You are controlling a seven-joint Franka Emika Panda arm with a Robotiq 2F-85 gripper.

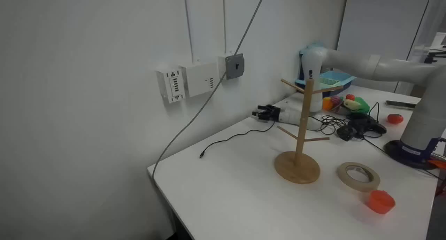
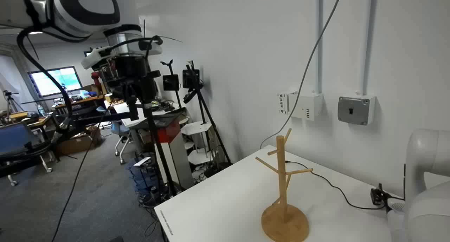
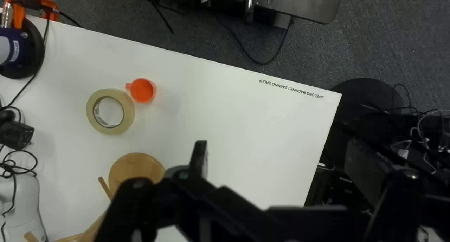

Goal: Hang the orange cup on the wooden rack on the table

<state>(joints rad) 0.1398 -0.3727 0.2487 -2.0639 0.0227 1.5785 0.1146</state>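
The orange cup [image 1: 381,202] sits upright near the table's edge, close to the tape roll. It also shows in the wrist view [image 3: 142,90], with its mouth up and its small handle pointing left. The wooden rack [image 1: 304,128] stands upright on the white table [image 1: 230,194], and its pegs hold nothing. It shows too in an exterior view [image 2: 282,178]. In the wrist view its round base [image 3: 135,164] is partly hidden by the gripper. My gripper [image 3: 279,157] is open with nothing between its fingers, high above the table near its corner. It shows in an exterior view [image 2: 141,112].
A beige tape roll [image 1: 359,177] lies between rack and cup. Another white arm [image 1: 418,118] stands on the table, its black gripper [image 1: 267,113] lying near the wall. Black cables and a device [image 1: 362,125], toy food [image 1: 345,104] and a blue bin [image 1: 338,81] are further back.
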